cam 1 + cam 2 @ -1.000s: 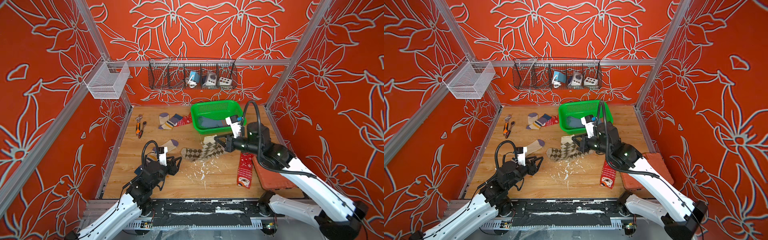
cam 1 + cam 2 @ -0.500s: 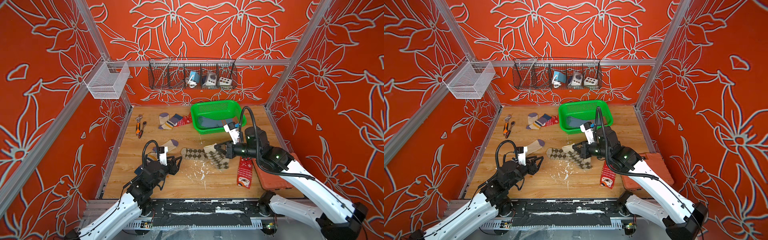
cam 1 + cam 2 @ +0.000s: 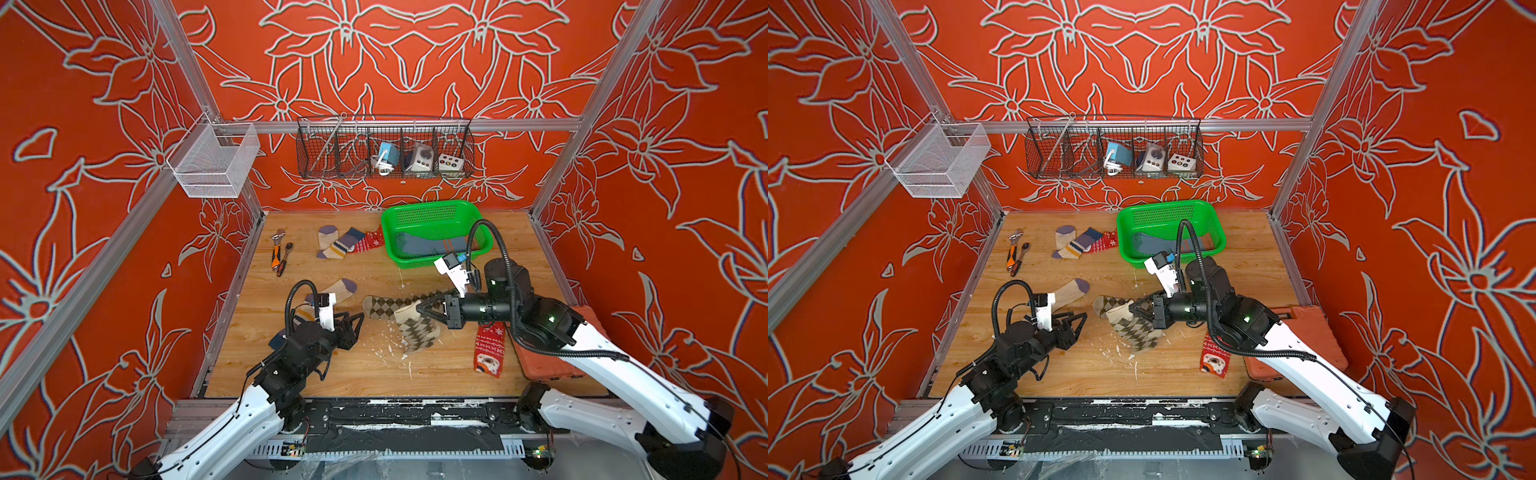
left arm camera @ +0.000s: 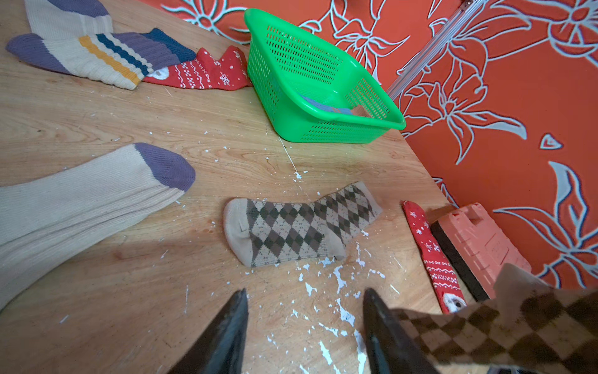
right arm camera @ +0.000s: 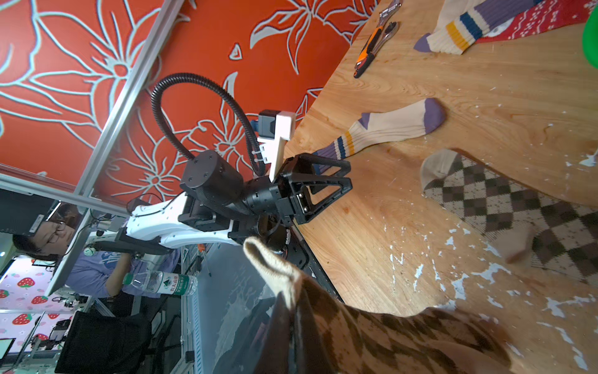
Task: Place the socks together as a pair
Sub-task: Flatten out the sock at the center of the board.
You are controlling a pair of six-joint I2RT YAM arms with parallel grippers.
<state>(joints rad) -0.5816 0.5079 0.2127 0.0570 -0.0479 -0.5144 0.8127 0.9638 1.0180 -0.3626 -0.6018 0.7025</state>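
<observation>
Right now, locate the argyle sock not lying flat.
In a top view, the lifted argyle sock hangs from the right gripper, mid-table, beside the flat argyle sock.

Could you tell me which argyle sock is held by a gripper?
The hanging argyle sock, pinched in the shut right gripper; the other argyle sock lies flat on the table, unheld.

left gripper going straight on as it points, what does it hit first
Probably the flat argyle sock, straight ahead of the open left gripper. The hanging argyle sock in the right gripper looks just off that line; depth is unclear.
</observation>
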